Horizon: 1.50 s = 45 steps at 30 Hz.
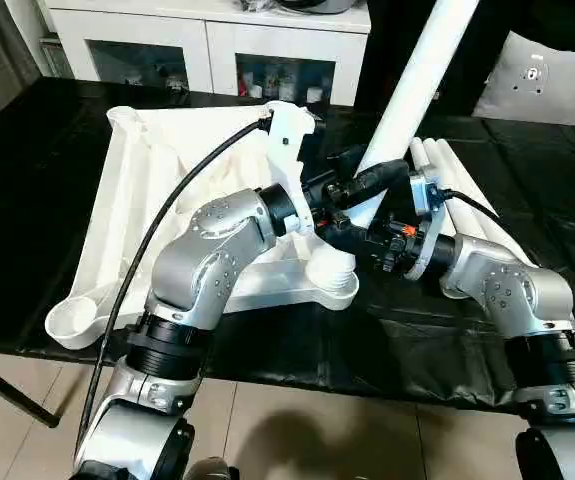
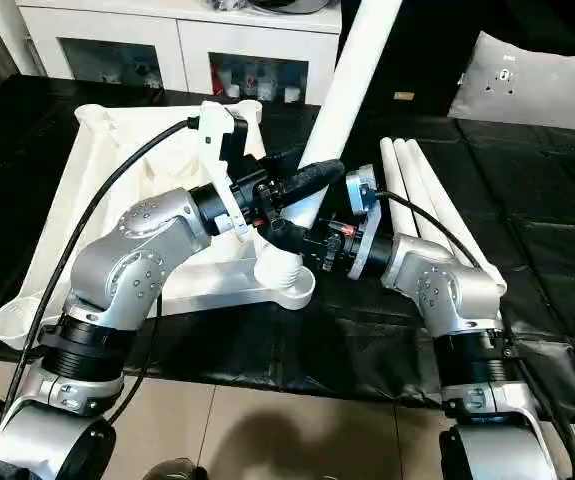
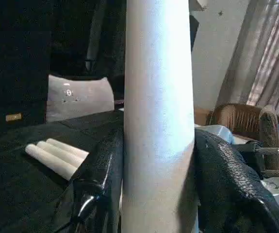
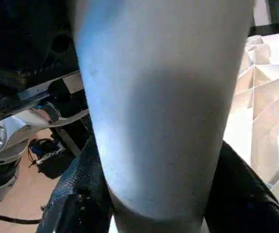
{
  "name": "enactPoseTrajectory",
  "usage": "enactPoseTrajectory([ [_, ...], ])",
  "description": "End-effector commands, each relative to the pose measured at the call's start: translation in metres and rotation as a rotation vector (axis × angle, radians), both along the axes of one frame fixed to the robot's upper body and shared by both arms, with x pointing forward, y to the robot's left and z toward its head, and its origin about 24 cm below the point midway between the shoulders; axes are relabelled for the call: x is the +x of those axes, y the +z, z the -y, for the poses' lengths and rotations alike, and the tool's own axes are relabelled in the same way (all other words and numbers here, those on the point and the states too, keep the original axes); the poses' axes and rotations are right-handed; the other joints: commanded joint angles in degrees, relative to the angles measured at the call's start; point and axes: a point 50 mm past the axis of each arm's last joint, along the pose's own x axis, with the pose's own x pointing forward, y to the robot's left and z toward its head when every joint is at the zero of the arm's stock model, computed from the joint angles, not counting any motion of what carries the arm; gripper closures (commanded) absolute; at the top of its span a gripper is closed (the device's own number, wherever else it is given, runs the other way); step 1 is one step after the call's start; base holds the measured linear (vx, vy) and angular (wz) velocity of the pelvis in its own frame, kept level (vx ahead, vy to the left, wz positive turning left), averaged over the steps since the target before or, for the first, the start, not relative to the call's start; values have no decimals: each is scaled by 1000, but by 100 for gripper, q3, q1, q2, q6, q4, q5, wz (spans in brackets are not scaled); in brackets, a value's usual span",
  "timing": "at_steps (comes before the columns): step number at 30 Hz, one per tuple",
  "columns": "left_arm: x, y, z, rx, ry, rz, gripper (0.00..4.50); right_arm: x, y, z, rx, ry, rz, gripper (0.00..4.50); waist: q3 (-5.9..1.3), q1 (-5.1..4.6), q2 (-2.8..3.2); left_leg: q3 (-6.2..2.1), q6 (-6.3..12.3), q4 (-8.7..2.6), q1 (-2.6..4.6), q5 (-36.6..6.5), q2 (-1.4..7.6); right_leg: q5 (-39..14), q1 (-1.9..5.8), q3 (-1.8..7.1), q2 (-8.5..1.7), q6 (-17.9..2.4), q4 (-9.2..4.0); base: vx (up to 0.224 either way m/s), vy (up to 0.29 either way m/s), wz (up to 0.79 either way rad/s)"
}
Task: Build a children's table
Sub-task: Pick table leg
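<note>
Lying upside down on the black-covered surface point(image 1: 27, 200), the white tabletop point(image 1: 147, 190) is placed with its X-ribbed underside up, presumably so that its round corner sockets are open to receive the legs. One tabletop is counted. Of its corner sockets, three can be made out: one at the near left corner point(image 1: 75, 322), one at the far left corner point(image 1: 125, 118), and one at the near right corner point(image 1: 335, 280).

A single leg point(image 1: 417, 75) is held nearly upright, leaning a little, with its lower end at the near right socket; it appears to be in the course of being seated there, though how deep it sits cannot be told. Three more legs point(image 2: 417, 190) are laid side by side on the surface just to the right of the tabletop, within reach for the later corners. That makes four legs in all.

The held leg is gripped low down from both sides, probably for steadiness while it is pressed or turned in. The left gripper point(image 1: 362, 185) is closed on it, its black fingers point(image 3: 100, 174) pinching the tube. The right gripper point(image 1: 357, 232) is set lower, its fingers point(image 4: 76, 199) clasping the same leg from the other side.
</note>
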Motion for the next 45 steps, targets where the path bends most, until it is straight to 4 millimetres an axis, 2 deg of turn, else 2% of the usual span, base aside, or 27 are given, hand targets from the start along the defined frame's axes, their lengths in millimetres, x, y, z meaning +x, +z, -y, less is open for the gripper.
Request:
enactPoseTrajectory([
  [1,-8,8,9,-30,-64,27,266,3,-1,5,-15,-67,3,253,-451,16,-104,-33,470,-302,76,76,251,783,341,167,-406,-1615,-335,0,0,0],
  [2,-9,9,9,-38,-73,24,266,4,-1,4,-16,-85,7,254,-447,17,-82,-36,466,-302,72,80,251,806,336,169,-409,-1624,-333,0,0,0],
  [3,-10,9,10,-42,-84,24,231,4,-1,3,-17,-98,10,254,-446,10,-95,-37,456,-306,73,76,250,809,338,168,-403,-1612,-336,0,0,0],
  [5,-15,12,11,-64,-137,12,196,7,-2,3,-28,-142,17,255,-448,6,-93,-33,442,-305,74,69,247,823,332,167,-406,-1628,-331,0,0,0],
  [6,-20,14,13,-92,-179,6,193,8,-3,2,-38,-155,15,256,-450,9,-69,-35,410,-306,75,60,248,824,331,169,-408,-1640,-329,0,0,0],
  [8,-21,15,13,-102,-191,6,167,7,-4,2,-43,-155,14,256,-445,8,-78,-36,402,-311,69,28,247,822,338,167,-400,-1647,-334,0,0,0],
  [13,-28,17,16,-124,-263,2,137,4,-5,-2,-50,-122,14,257,-438,32,-52,-31,343,-320,82,-32,250,756,331,171,-398,-1642,-339,0,0,0],
  [15,-30,17,16,-127,-278,-3,127,4,-6,-2,-50,-123,13,257,-435,19,-64,-31,329,-324,74,-48,250,733,335,169,-392,-1653,-340,0,0,0],
  [16,-30,17,16,-127,-278,-3,107,4,-6,-2,-50,-123,13,259,-429,19,-72,-29,337,-327,67,-69,245,707,340,172,-395,-1640,-350,0,0,0],
  [17,-26,19,12,-145,-241,-6,107,3,-9,-2,-61,-144,20,259,-427,13,-26,-35,335,-323,74,-105,247,676,333,176,-396,-1616,-354,0,0,0],
  [18,-26,19,12,-145,-241,-6,95,3,-9,-2,-61,-144,20,259,-422,-3,-55,-33,316,-328,71,-155,242,627,345,178,-395,-1587,-375,0,0,0],
  [21,-20,20,4,-169,-181,-10,64,4,-10,0,-74,-175,29,259,-423,-40,-48,-39,243,-337,71,-217,238,520,351,176,-386,-1520,-389,0,0,0],
  [22,-11,16,-13,-133,-92,5,64,7,-14,5,-140,-255,58,259,-425,-40,-34,-47,219,-339,74,-218,237,498,345,173,-387,-1491,-397,0,0,0],
  [23,-11,16,-13,-133,-92,5,49,7,-14,5,-140,-255,58,259,-422,-54,-35,-47,187,-346,72,-215,236,467,337,171,-380,-1455,-394,0,0,0],
  [25,-8,1,-32,-11,-33,15,47,12,-17,12,-215,-358,116,259,-424,-77,-32,-48,129,-354,84,-233,236,396,323,168,-368,-1375,-392,0,0,0],
  [26,-8,1,-32,-11,-33,15,26,12,-17,12,-215,-358,116,259,-426,-96,-18,-42,89,-355,92,-260,233,345,312,167,-364,-1334,-389,0,0,0],
  [27,-9,-7,-40,61,-20,11,17,14,-18,15,-233,-405,135,259,-431,-103,3,-47,74,-356,105,-279,236,338,300,166,-364,-1318,-388,0,0,0],
  [28,-11,-20,-49,159,-21,3,17,15,-18,18,-246,-441,154,259,-424,-124,0,-39,70,-363,99,-285,236,347,305,171,-360,-1327,-386,0,0,0],
  [29,-14,-29,-54,236,-25,-5,14,15,-17,19,-256,-469,160,259,-428,-126,14,-43,68,-367,96,-249,236,375,302,170,-352,-1290,-376,0,0,0],
  [30,-14,-29,-54,236,-25,-5,12,15,-17,19,-256,-469,160,259,-425,-137,26,-44,54,-373,101,-268,237,382,291,170,-349,-1275,-373,0,0,0],
  [31,-16,-42,-60,332,-28,-8,12,15,-17,19,-263,-490,175,259,-440,-132,53,-47,35,-369,111,-241,239,497,290,168,-349,-1313,-360,0,0,0],
  [32,-17,-47,-62,368,-29,-8,12,15,-17,19,-265,-495,182,259,-435,-127,43,-50,55,-369,110,-244,240,509,280,166,-343,-1302,-374,0,0,0],
  [34,-18,-70,-73,533,-23,-15,12,14,-15,17,-264,-485,226,259,-421,-130,43,-43,47,-383,104,-397,237,396,280,174,-355,-1279,-381,0,0,0],
  [36,-18,-83,-80,614,-20,-24,40,12,-16,15,-262,-468,240,259,-418,-142,50,-45,-4,-394,112,-515,240,262,277,180,-360,-1224,-387,0,0,0],
  [39,-13,-99,-90,682,14,-10,50,11,-18,14,-247,-454,226,259,-423,-154,62,-50,-43,-402,111,-551,231,299,281,181,-355,-1216,-398,0,0,0],
  [40,-12,-104,-92,695,10,-18,68,9,-19,13,-245,-436,220,259,-425,-152,63,-52,-62,-404,114,-564,239,322,281,181,-362,-1231,-393,0,0,0],
  [45,-10,-114,-97,728,-47,-49,108,2,-23,6,-241,-346,191,259,-418,-140,82,-51,-91,-420,127,-759,244,234,268,186,-373,-1330,-404,0,0,0],
])
